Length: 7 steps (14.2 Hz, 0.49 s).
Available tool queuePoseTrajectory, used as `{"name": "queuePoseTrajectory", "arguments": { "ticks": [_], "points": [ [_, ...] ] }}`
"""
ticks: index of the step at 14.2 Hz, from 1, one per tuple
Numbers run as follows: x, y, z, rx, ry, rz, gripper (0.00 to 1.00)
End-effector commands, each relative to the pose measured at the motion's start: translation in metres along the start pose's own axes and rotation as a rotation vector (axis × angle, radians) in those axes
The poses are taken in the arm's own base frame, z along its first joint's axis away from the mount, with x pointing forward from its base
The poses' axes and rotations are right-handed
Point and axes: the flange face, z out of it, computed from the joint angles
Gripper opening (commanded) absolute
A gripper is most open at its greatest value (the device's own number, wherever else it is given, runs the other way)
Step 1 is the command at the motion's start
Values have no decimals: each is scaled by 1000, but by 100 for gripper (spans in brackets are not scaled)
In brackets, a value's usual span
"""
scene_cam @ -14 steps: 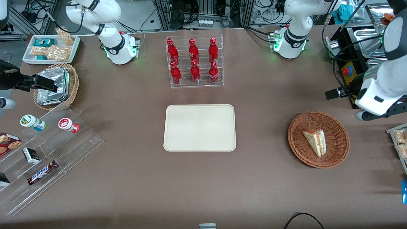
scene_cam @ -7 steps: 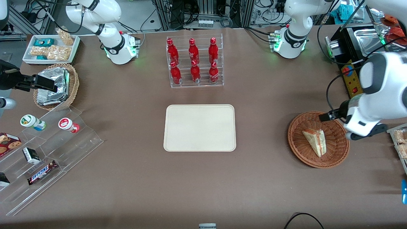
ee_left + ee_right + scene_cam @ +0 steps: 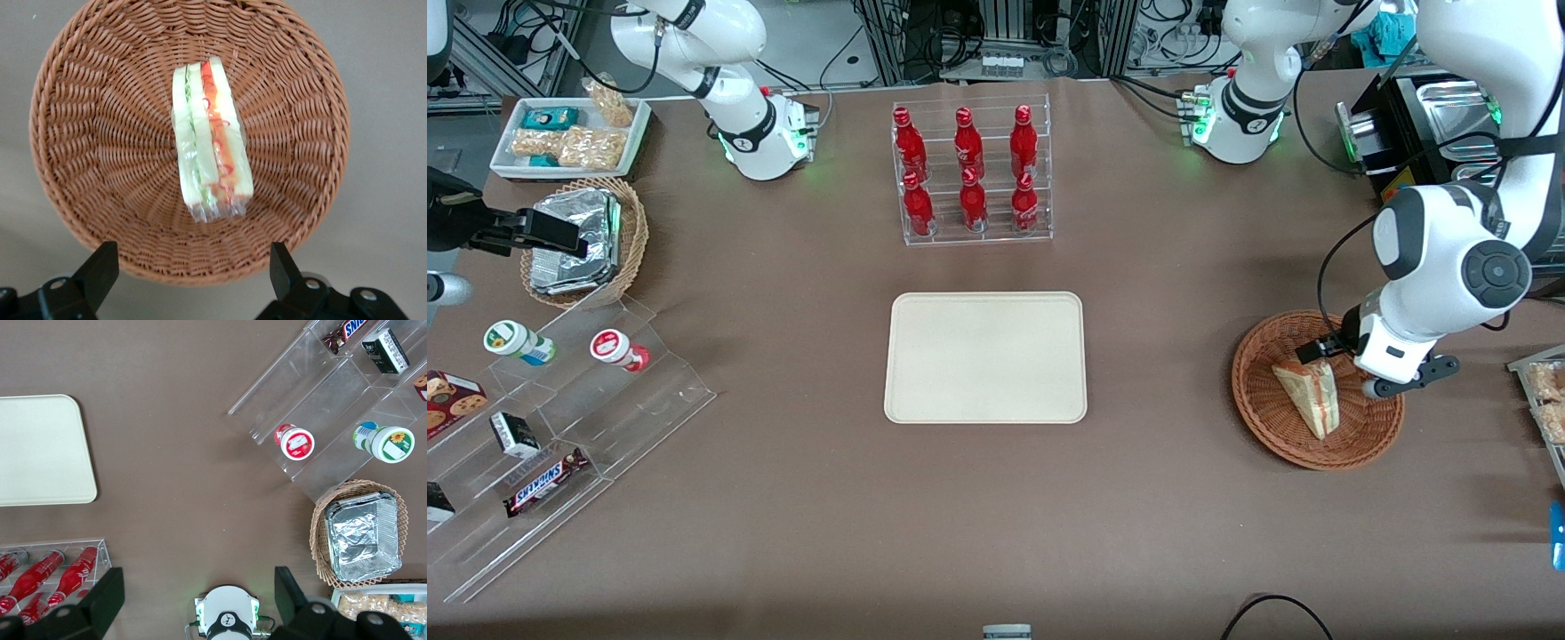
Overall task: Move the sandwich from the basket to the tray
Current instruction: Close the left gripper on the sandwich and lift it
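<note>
From the front, we are seeing the hand hanging over the wicker basket, above the rim lying farther from the camera, while the sandwich wedge is lying in the basket. The cream tray is sitting bare on the bench, well apart from the basket toward the parked arm's end.

In the left wrist view, we are seeing the fingers spread wide, gripping nothing. We are judging that a descent off the sandwich could snag the basket rim, tilting the basket, or crush the soft bread.
</note>
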Motion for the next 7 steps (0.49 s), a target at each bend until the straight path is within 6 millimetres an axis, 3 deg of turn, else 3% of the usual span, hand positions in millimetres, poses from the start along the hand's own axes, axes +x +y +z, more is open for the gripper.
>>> {"name": "queuePoseTrajectory", "arguments": {
  "ticks": [1, 7],
  "points": [
    [6, -2, 11, -21, 24, -65, 100],
    [17, 3, 43, -48, 61, -122, 100]
  ]
}}
